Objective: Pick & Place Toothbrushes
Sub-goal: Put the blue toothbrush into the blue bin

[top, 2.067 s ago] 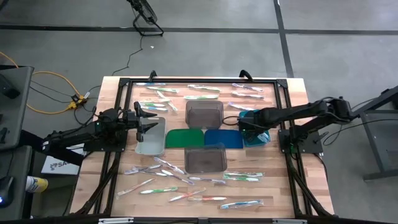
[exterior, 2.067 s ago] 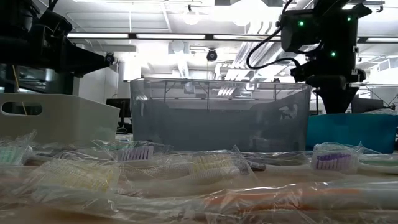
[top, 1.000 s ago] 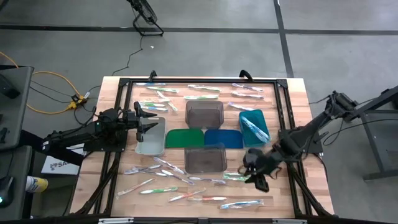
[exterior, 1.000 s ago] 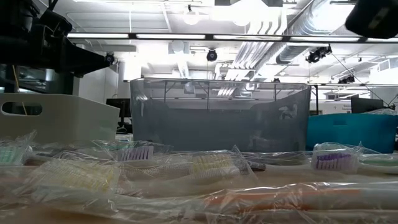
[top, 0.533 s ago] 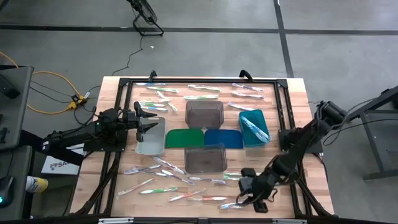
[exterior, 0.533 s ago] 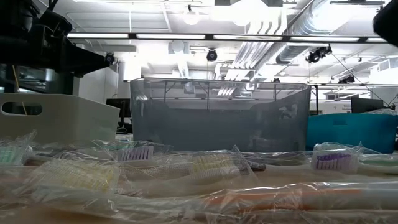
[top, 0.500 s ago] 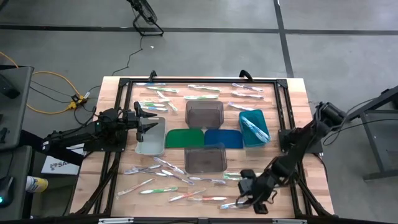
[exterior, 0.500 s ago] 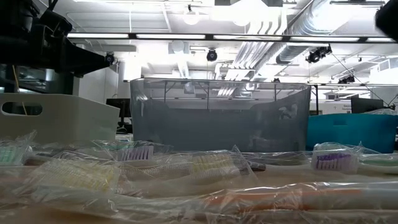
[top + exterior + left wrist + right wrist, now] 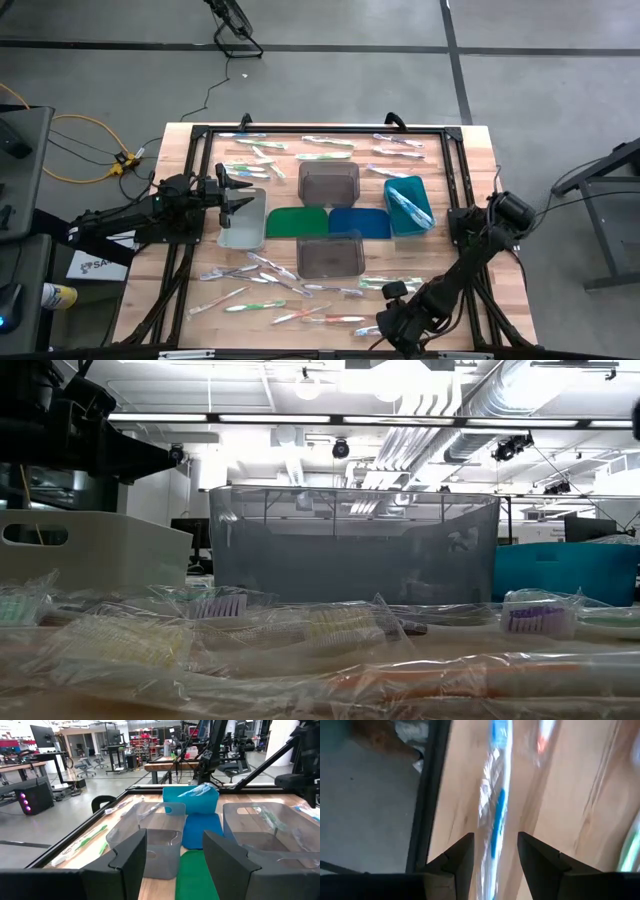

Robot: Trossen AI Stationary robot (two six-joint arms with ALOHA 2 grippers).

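Toothbrush (image 9: 495,815), blue and wrapped, is now framed by the open, empty right claw (image 9: 494,851), swung over from the teal bin (image 9: 408,205). A next pick is judged imminent; the left claw (image 9: 175,852) is held open, empty.

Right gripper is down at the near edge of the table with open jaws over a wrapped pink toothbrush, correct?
Not quite: the wrapped toothbrush under the right gripper is blue, not pink, as the right wrist view shows. The rest holds: the gripper is at the table's near edge in the high view, jaws open.
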